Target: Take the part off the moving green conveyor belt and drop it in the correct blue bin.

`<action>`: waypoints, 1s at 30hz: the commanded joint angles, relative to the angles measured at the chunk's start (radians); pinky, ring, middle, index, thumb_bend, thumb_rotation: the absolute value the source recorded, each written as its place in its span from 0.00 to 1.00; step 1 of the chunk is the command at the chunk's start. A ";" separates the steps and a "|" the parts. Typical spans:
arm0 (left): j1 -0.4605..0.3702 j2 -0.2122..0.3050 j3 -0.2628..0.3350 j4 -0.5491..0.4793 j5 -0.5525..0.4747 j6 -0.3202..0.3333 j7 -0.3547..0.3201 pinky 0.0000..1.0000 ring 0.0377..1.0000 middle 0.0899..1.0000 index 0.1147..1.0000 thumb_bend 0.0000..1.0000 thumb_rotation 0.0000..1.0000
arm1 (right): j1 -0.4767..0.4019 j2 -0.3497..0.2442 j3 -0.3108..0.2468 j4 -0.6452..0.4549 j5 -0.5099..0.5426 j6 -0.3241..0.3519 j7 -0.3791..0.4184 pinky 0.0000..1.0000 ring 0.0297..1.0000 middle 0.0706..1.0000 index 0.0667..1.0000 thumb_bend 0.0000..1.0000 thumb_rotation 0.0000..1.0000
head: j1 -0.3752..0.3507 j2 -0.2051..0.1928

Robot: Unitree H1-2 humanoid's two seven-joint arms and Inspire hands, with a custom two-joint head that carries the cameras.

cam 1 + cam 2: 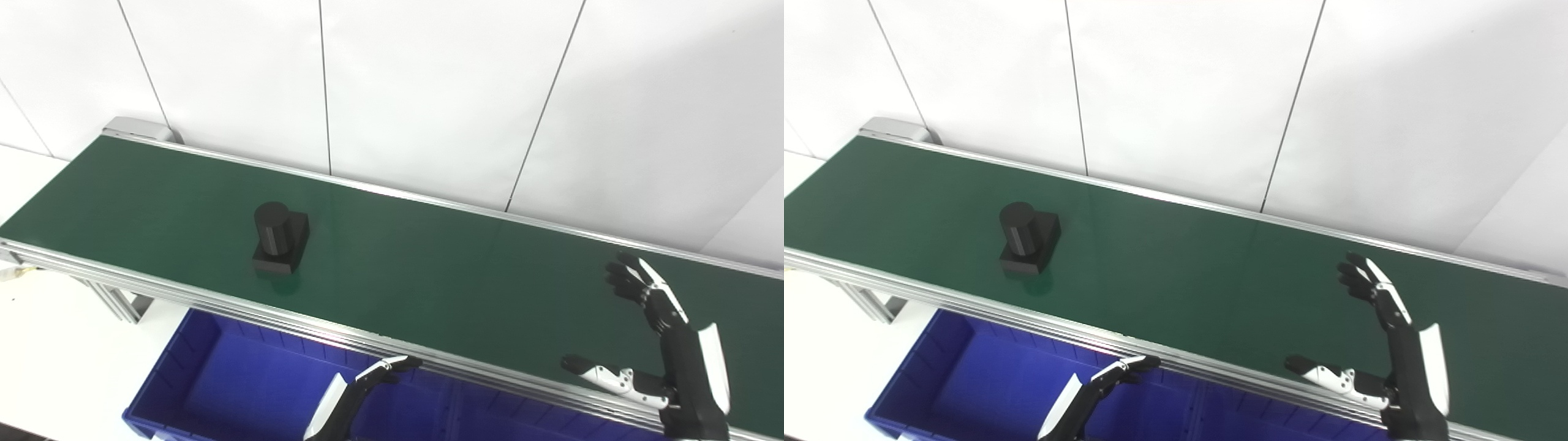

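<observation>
A black part (280, 237), a short cylinder standing on a square base, sits on the green conveyor belt (429, 269) left of centre; it also shows in the right eye view (1028, 237). My right hand (664, 343) is open above the belt's right end, fingers spread upward and thumb out to the left, far right of the part and empty. My left hand (355, 395) is low at the bottom edge, over the blue bin (202, 380) in front of the belt. It shows with part of the forearm, its fingers stretched out and holding nothing.
The belt runs diagonally from far left to near right, with aluminium rails (306, 324) along both sides. A white panelled wall (429, 92) stands right behind it. The blue bin sits below the belt's near rail, and a second blue compartment (527, 425) shows to its right.
</observation>
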 commanded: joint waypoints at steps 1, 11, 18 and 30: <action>0.002 -0.009 0.001 -0.024 -0.044 -0.025 -0.012 0.76 0.82 0.81 0.75 1.00 0.29 | -0.041 -0.014 0.000 -0.031 -0.002 0.014 0.016 0.75 0.78 0.80 0.86 0.91 0.39 | 0.001 -0.002; 0.011 -0.070 0.059 0.007 -0.162 -0.025 -0.134 0.74 0.83 0.83 0.76 1.00 0.32 | -0.125 -0.015 0.010 -0.012 0.014 0.058 0.058 0.78 0.79 0.80 0.87 0.94 0.42 | 0.019 -0.010; 0.014 -0.112 0.116 0.021 -0.198 -0.025 -0.214 0.76 0.82 0.82 0.77 1.00 0.30 | -0.177 -0.024 0.040 0.008 0.024 0.066 0.107 0.80 0.80 0.80 0.87 0.91 0.38 | 0.021 -0.006; 0.032 -0.133 0.172 0.012 -0.201 -0.025 -0.297 0.74 0.81 0.80 0.75 1.00 0.31 | -0.288 0.002 0.123 0.034 -0.047 0.158 0.168 0.70 0.76 0.79 0.88 0.89 0.42 | -0.005 0.003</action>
